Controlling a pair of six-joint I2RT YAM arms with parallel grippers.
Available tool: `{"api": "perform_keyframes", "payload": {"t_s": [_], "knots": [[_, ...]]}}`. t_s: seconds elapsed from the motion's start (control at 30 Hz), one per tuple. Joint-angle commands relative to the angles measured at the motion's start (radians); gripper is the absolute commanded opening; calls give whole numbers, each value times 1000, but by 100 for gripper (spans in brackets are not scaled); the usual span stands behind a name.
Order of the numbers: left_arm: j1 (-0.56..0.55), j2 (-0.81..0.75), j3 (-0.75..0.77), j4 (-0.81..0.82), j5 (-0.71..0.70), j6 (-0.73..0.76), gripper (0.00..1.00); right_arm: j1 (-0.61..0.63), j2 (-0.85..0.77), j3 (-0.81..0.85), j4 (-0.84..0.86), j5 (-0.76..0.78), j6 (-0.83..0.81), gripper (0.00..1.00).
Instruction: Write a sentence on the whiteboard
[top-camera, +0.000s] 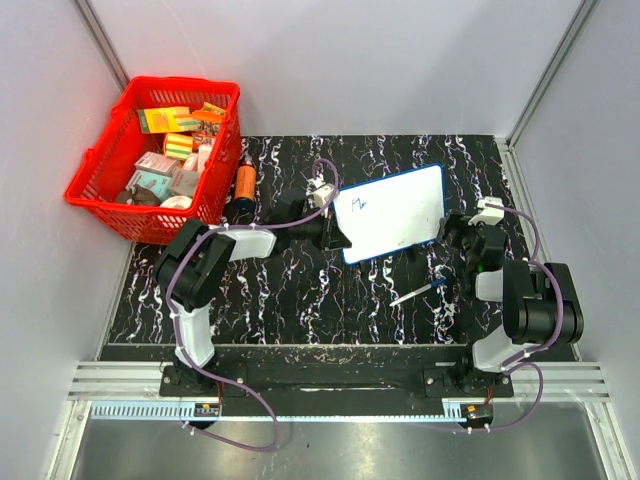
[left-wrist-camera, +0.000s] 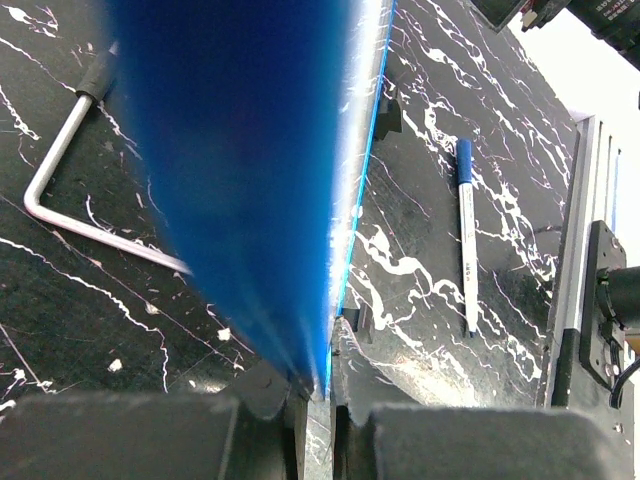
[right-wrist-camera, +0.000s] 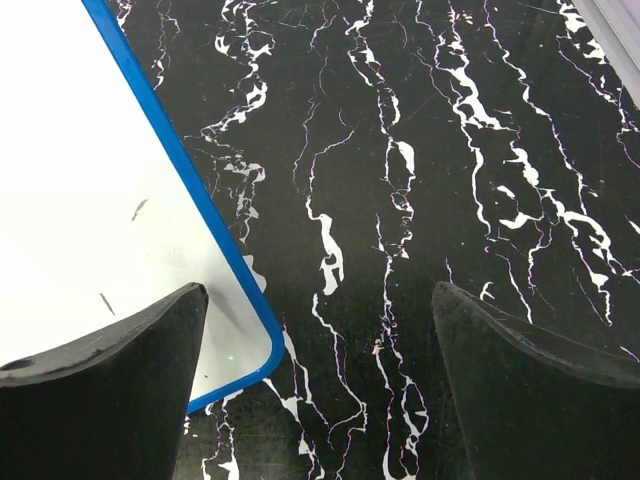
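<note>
Left jaws pinch the whiteboard by its left edge, toward the near corner; right jaws gape empty beside its right corner.

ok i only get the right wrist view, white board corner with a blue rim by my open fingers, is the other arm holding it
Observer: Yes, the left gripper is shut on the opposite edge of the flat white blue-rimmed whiteboard.
Operator: where is the pen
Observer: A white marker with a blue cap lies free on the black marbled table near the right arm.
Operator: anything written yet
Observer: Only a small blue scribble near the board's left end.
</note>
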Motion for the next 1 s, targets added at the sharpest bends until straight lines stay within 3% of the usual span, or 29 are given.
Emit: {"api": "perform_keyframes", "payload": {"t_s": [0.0, 0.07, 0.1, 0.13, 0.17, 0.2, 0.27, 0.4, 0.57, 0.67, 0.87, 0.97], "knots": [[-15, 14, -74, -273, -111, 106, 0, -4, -34, 11, 27, 19, 17, 100], [-15, 12, -70, -279, -108, 108, 0, -4, -188, 11, -92, 64, 29, 100], [-15, 14, -65, -281, -110, 108, 0, -4, -342, 29, -278, 108, 66, 100], [-15, 17, -62, -285, -105, 106, 0, -4, -415, 102, -398, 154, 134, 100], [-15, 15, -62, -290, -107, 109, 0, -4, -478, 145, -519, 206, 307, 100], [-15, 14, -62, -293, -107, 108, 0, -4, -577, 187, -736, 266, 393, 100], [-15, 8, -66, -295, -111, 108, 0, -5, -647, 235, -819, 257, 506, 99], [-15, -26, -82, -305, -119, 111, 0, -16, -762, 236, -896, 104, 494, 100], [-15, -31, -73, -321, -118, 113, 0, -18, -830, 231, -989, 50, 600, 100], [-15, -32, -71, -322, -122, 113, 0, -18, -827, 270, -1135, 0, 633, 100], [-16, -32, -66, -318, -128, 105, 0, 8, -602, 400, -1554, -70, 663, 100], [-15, -35, -63, -319, -122, 108, 0, 28, -577, 380, -1620, -37, 713, 100]]}}
